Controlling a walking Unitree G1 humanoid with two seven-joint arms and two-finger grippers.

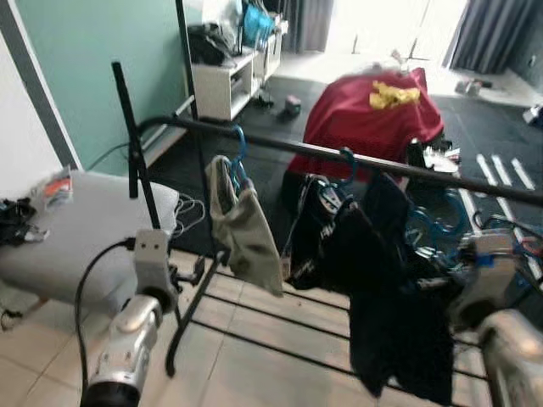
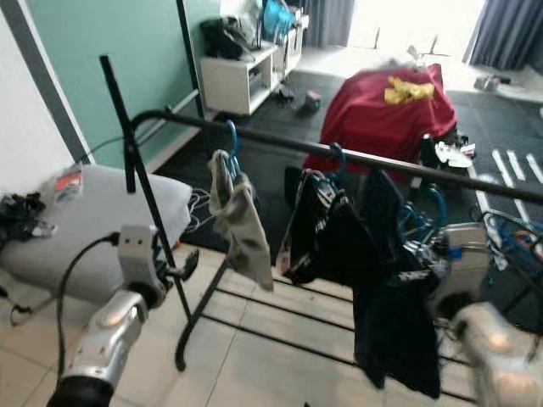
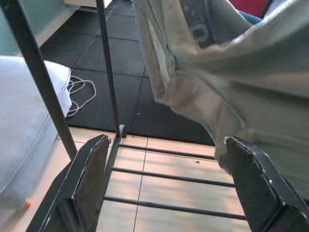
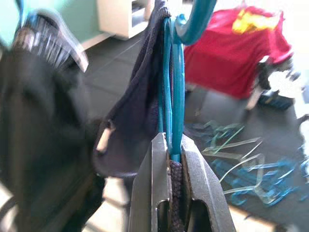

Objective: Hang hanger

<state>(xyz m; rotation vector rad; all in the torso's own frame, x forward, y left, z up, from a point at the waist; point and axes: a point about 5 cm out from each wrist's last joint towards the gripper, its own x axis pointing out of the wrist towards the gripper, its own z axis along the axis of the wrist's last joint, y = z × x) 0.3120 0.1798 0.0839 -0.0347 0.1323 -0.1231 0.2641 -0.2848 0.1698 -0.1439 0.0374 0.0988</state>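
Note:
A black clothes rail (image 1: 280, 146) crosses the scene from upper left down to the right. A beige garment (image 1: 246, 229) hangs from it on a blue hanger (image 1: 238, 153), and a black garment (image 1: 327, 233) hangs on a second blue hanger (image 1: 346, 161). My right gripper (image 4: 174, 154) is shut on the neck of a teal hanger (image 4: 175, 96) that carries a dark navy garment (image 1: 399, 314), just under the rail on the right. I cannot tell whether its hook (image 4: 193, 24) rests on the rail. My left gripper (image 3: 169, 188) stands open to the left of the beige garment, holding nothing.
The rack's upright post (image 1: 136, 161) and low floor bars (image 1: 280, 326) lie in front of me. A grey cushion (image 1: 76, 229) sits at the left. Behind the rack are a red-covered heap (image 1: 373, 114) and a white shelf (image 1: 225, 85). Several loose blue hangers (image 4: 241, 164) lie on the floor.

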